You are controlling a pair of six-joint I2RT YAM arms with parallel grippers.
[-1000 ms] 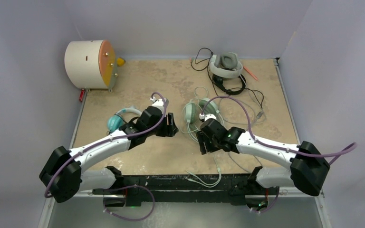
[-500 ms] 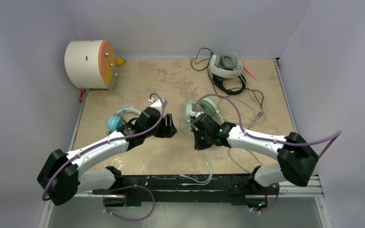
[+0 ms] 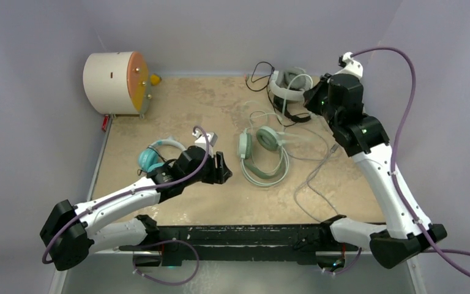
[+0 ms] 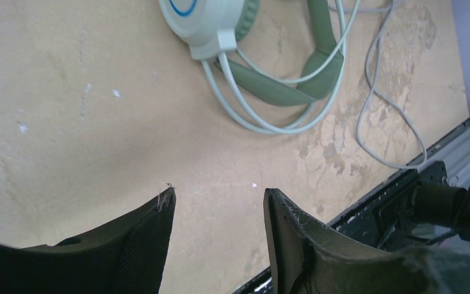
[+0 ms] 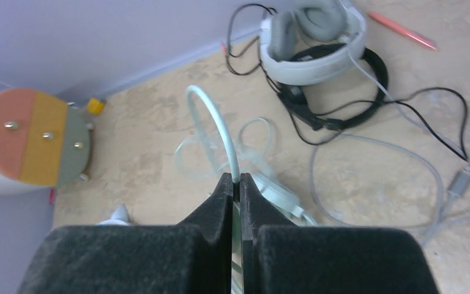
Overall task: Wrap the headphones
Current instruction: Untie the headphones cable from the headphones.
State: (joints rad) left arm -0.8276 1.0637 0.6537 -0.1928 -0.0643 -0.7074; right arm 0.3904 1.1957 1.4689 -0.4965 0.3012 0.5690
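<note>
Pale lavender walls [image 3: 220,30] enclose a mottled tan counter [image 3: 220,104] on which four corded headsets lie. Mint-green headphones [image 3: 268,138] rest near the middle of the counter, cups toward the far side and band toward the near edge, with the cord looped around them. A teal-cupped headset [image 3: 149,158] lies to the left, just behind the left arm. At the far right corner a white-and-grey headset [image 5: 315,68] sits partly on top of a thin black headset [image 5: 309,116], their dark cords tangled on the counter around them. The right gripper [image 3: 312,98] is raised above this far right group; in the wrist view its fingers [image 5: 220,202] are pressed together, pinching the mint-green cable [image 5: 196,89], which arches upward from the grip. The left gripper [image 3: 220,168] hangs low over bare counter just left of the mint-green headphones, its fingers [image 4: 153,226] spread apart with nothing between them. A cream drum [image 3: 107,82] with an orange face stands at the far left corner. A pink pen [image 5: 401,29] lies beside the white-and-grey headset, and a grey cable [image 3: 318,177] trails toward the near edge.
</note>
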